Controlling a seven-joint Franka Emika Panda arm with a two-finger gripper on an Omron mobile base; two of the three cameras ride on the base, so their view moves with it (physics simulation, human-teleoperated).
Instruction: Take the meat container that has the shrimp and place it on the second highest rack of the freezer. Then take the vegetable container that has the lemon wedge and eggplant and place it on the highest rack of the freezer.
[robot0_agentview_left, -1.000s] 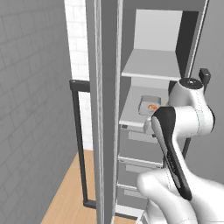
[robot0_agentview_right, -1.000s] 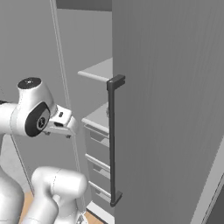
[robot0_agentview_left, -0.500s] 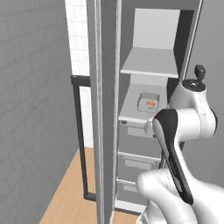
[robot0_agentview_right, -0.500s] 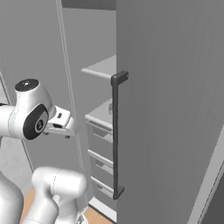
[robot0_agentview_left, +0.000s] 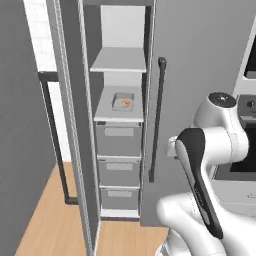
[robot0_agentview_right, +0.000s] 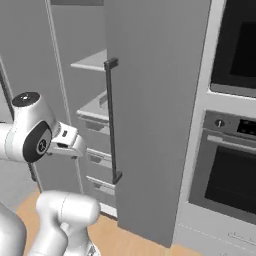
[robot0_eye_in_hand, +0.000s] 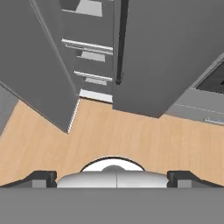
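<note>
The meat container (robot0_agentview_left: 123, 102), a small grey box with an orange shrimp in it, rests on the freezer's second highest rack (robot0_agentview_left: 107, 112). Above it, the highest rack (robot0_agentview_left: 120, 63) is bare. The vegetable container with the lemon wedge and eggplant is out of view. My gripper (robot0_eye_in_hand: 113, 177) is open with nothing between its fingers, and it points down at the wooden floor (robot0_eye_in_hand: 131, 135) in front of the freezer. My hand (robot0_agentview_right: 67, 141) hangs well back from the racks, at about the height of the top drawer.
Three grey drawers (robot0_agentview_left: 118, 170) sit under the racks. The left freezer door (robot0_agentview_left: 67, 125) stands open, with a dark handle (robot0_agentview_left: 52, 135). Right of the opening is a closed grey door with a long dark handle (robot0_agentview_left: 156, 120). A built-in oven (robot0_agentview_right: 227, 172) stands further right.
The whole picture has shifted: the base moved, so the freezer now sits further left and the oven has come into view. The meat container stays on its rack. The gripper stays open.
</note>
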